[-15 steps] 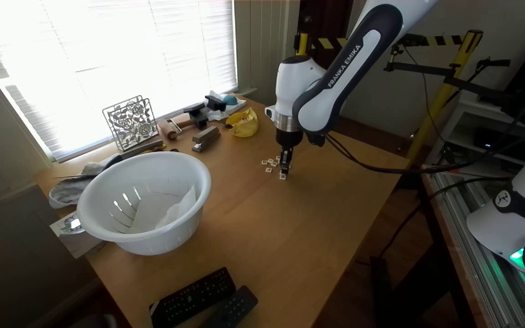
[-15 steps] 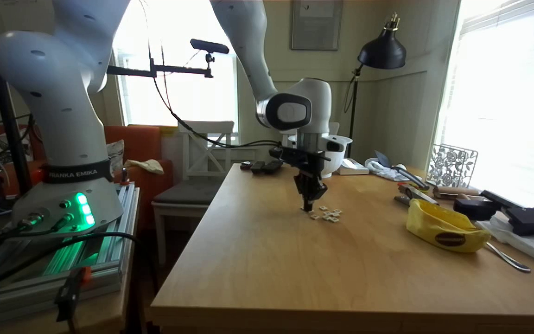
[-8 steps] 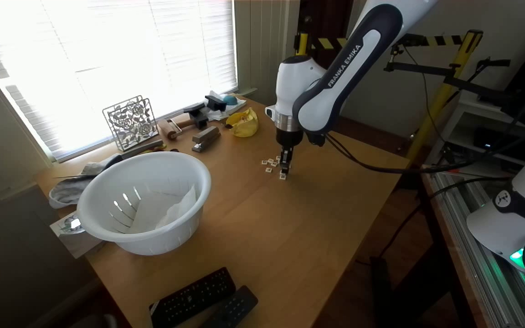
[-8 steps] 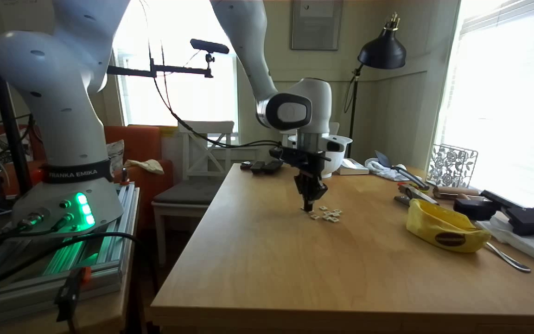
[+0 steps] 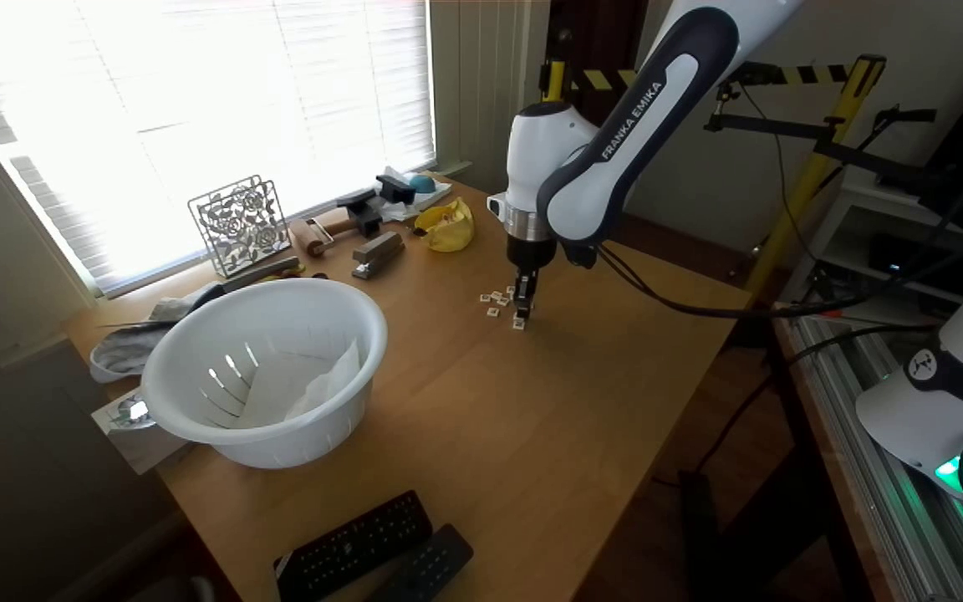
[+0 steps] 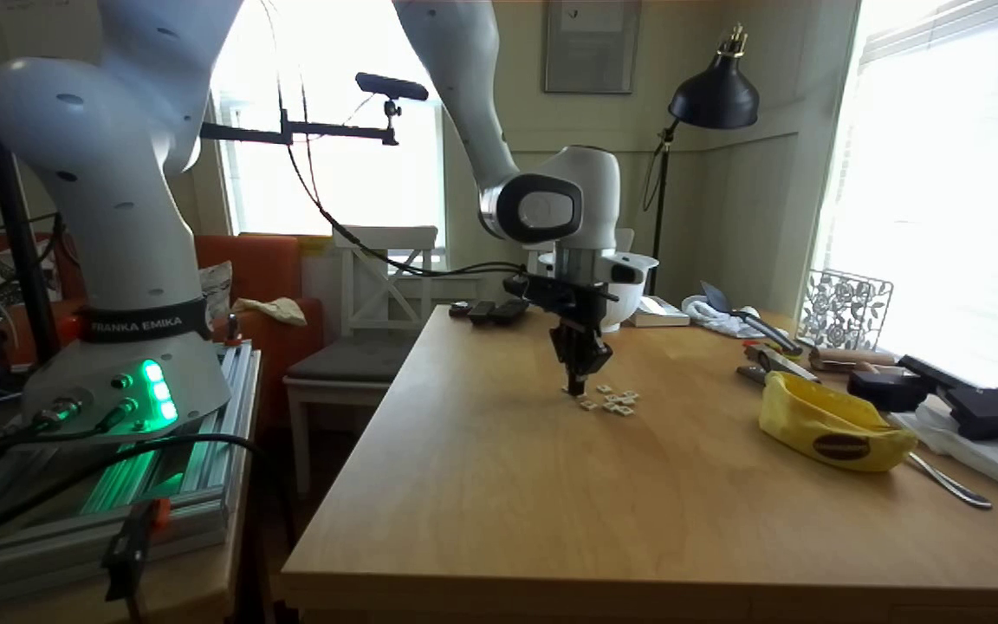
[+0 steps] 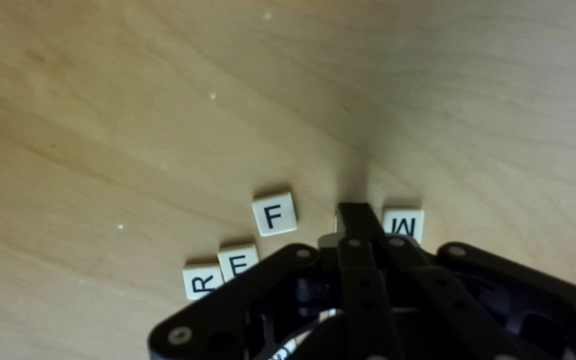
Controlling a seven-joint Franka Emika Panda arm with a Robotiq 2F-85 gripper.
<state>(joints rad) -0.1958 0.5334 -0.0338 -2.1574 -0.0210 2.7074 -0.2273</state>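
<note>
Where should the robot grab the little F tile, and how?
Probably pinch the F tile from straight above, by its left and right edges in the wrist view. It's a small square lying flat, and the E tile sits just past its lower left corner, not against those edges. The shut pincer must open first.

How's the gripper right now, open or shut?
Shut: in the wrist view, the gripper has its jaws together, no gap visible.

I see the black jaws partly hiding a square white letter tile (image 7: 404,220); an exterior view's bottom edge crops a black rectangular remote (image 5: 354,545).
</note>
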